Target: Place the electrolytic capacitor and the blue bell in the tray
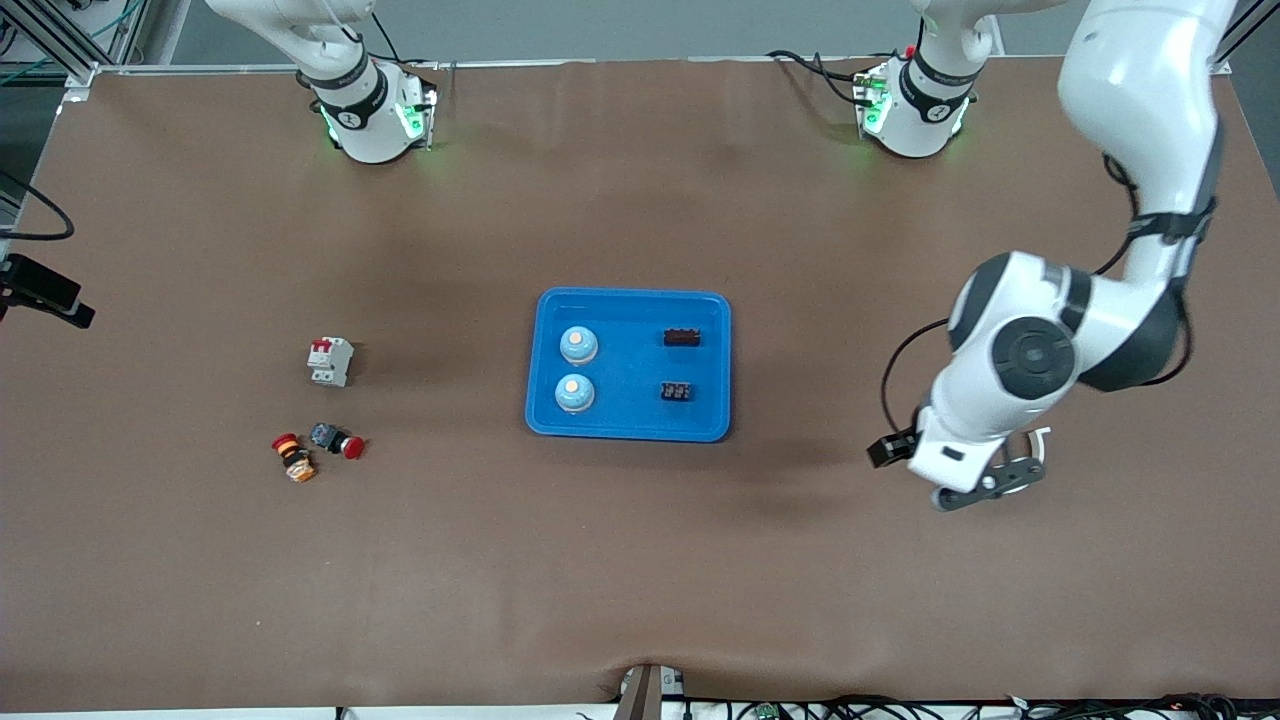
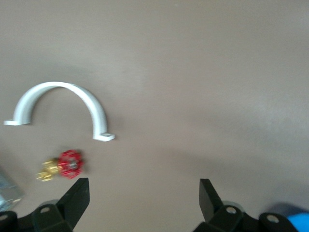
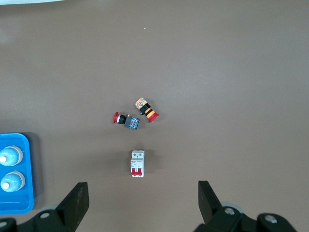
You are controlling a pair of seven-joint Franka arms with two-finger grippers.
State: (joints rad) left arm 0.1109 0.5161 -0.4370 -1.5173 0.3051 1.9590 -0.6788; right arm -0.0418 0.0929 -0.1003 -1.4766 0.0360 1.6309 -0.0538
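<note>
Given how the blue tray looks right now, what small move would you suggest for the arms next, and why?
Probably none beyond lifting the left gripper clear. The shallow bright blue plastic tray already holds two blue bells and two small dark components. Both grippers' jaws are open and empty, the right gripper high over the breaker's end.
</note>
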